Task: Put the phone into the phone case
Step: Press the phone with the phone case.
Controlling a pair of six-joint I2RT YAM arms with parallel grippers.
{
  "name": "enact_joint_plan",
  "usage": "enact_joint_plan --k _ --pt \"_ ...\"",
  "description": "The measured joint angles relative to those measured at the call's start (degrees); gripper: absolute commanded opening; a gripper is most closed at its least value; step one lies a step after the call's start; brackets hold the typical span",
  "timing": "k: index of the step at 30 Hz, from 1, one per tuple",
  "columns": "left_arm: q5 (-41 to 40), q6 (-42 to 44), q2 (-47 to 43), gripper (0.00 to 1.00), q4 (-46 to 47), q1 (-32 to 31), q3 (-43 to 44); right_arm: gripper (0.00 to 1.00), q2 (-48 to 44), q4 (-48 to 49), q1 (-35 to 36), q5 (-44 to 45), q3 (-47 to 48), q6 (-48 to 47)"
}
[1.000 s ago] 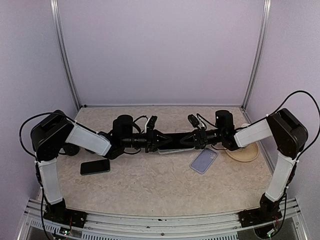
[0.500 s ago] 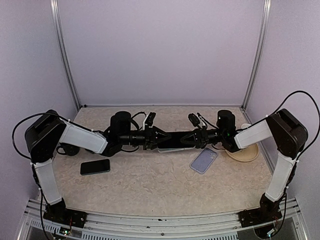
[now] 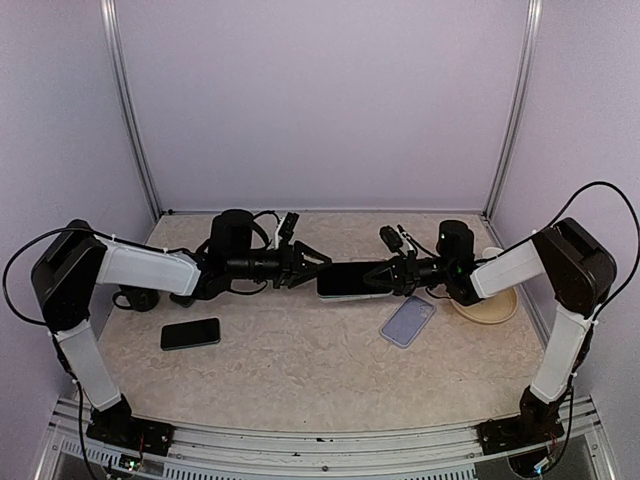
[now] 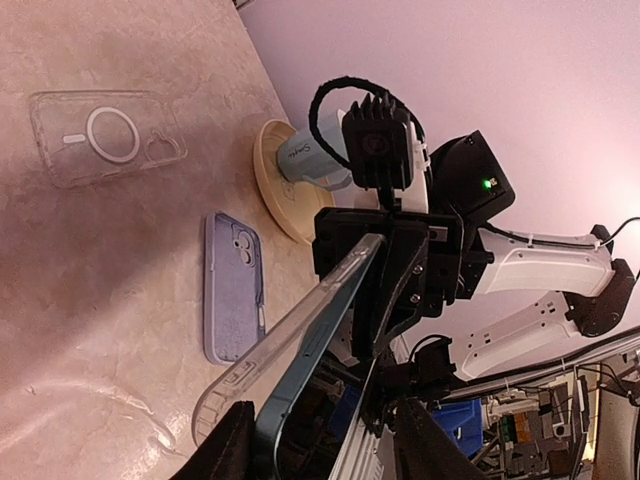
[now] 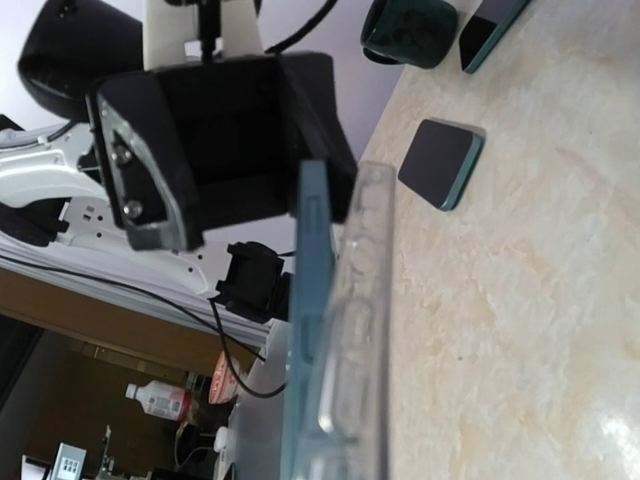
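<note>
A blue-edged phone (image 3: 350,280) hangs level above the table's middle, with my right gripper (image 3: 392,275) shut on its right end. A clear phone case (image 4: 290,340) lies along the phone's back (image 4: 300,385); it meets the phone at the gripped end and gapes away at the free end. My left gripper (image 3: 312,268) stands open just left of the phone. In the left wrist view its fingers (image 4: 225,450) flank the phone's free end, apart from it. The right wrist view shows the phone's edge (image 5: 310,330) and the case (image 5: 362,290) side by side.
A purple case (image 3: 407,321) lies near the right, beside a beige plate (image 3: 487,300) with a pale blue cup (image 4: 310,160) on it. A second clear case (image 4: 105,135) lies flat. A black phone (image 3: 190,333) and a dark mug (image 3: 135,298) sit at the left.
My left gripper has opened, let go of the phone's left end and drawn back to the left. The right gripper has closed tighter and keeps the phone and case aloft.
</note>
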Motion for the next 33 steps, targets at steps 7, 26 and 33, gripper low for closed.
enact_joint_plan --k 7,26,33 --pt "-0.6 1.5 -1.8 0.48 -1.5 1.1 -1.2 0.04 0.0 -0.4 0.0 -0.4 -0.2 -0.5" --pt "3.1 -0.2 -2.3 0.52 3.3 0.6 -3.8 0.05 -4.1 -3.1 -0.1 -3.8 -0.4 -6.2" --pt "5.4 -1.0 -1.4 0.44 5.7 -1.6 -3.7 0.05 -4.2 -3.9 -0.2 -4.1 -0.4 -7.3"
